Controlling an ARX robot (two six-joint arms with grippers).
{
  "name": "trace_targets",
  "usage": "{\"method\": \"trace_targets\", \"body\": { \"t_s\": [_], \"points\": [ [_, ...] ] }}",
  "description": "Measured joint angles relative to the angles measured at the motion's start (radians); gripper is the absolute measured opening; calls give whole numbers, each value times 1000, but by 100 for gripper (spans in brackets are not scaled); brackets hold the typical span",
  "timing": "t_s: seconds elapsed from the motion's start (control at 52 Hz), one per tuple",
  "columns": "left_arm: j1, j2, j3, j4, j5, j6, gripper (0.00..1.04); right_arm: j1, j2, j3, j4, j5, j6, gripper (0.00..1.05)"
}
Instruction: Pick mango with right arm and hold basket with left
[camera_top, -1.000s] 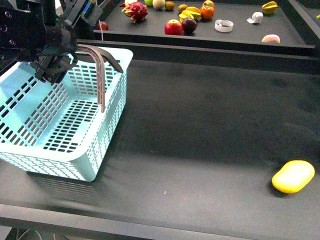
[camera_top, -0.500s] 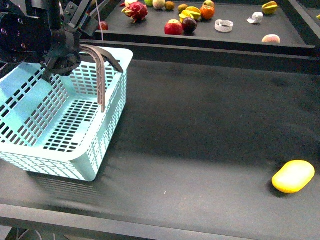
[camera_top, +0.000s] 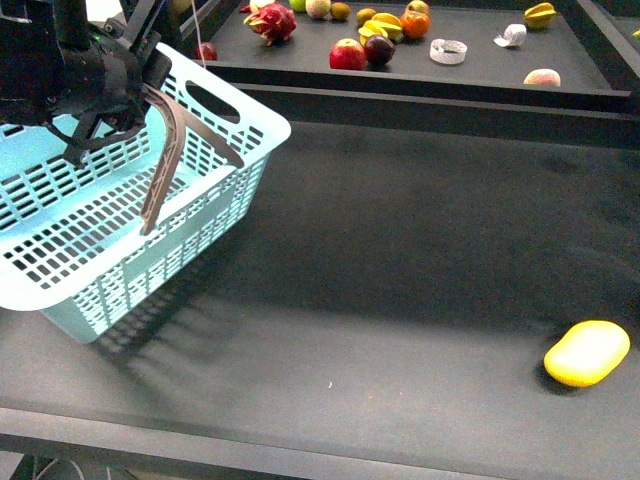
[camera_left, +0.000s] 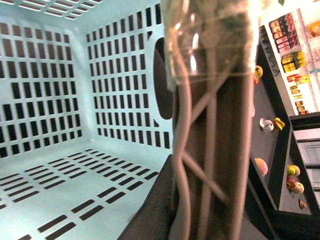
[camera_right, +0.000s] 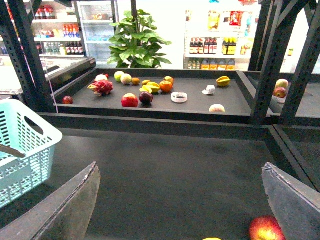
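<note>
Writing: bottles and packets stand on shop shelves behind the rig in both wrist views. All labels are too small to read.
Left gripper: my left gripper (camera_top: 118, 102) is clamped onto the grey-brown hinged handle (camera_top: 160, 170) of the large light-blue slotted plastic shopping basket (camera_top: 60, 250). In the left wrist view the handle (camera_left: 215, 175) fills the middle of the frame, and I cannot make out my own fingers there.
Basket: at the left edge of the black table (camera_top: 400, 250), tilted, with the end nearer the back tray lifted higher. I cannot tell whether the low corner touches the table.
Basket inside: slotted floor and walls (camera_left: 50, 90), with the handle arching over them.
Right gripper: my right gripper (camera_right: 180, 166) is spread wide with nothing between its fingers (camera_right: 75, 205), and hangs above the black table.
Mango: a smooth, plain yellow, oblong mango (camera_top: 587, 353) lies near the table's front right corner, well apart from the basket.
Back tray: a black raised tray (camera_top: 300, 55) runs along the table's far edge. It holds:
- a pink dragon fruit (camera_top: 270, 22)
- a red apple (camera_top: 347, 54)
- a dark purple plum (camera_top: 379, 50)
- a round orange (camera_top: 414, 22)
- a yellow ridged starfruit (camera_top: 540, 14)
- a white tape ring (camera_top: 447, 50)
- a pale peach (camera_top: 541, 77)
Loose fruit: a red-and-yellow round fruit (camera_right: 265, 229) lies on the dark surface close to one right finger.
</note>
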Motion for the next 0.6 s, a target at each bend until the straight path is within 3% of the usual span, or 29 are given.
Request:
{"method": "trace_targets", "body": {
  "t_s": [0.596],
  "points": [
    [-195,-371,-444,147,56,589,5,0,0,0,0,0,0,96]
  ]
}}
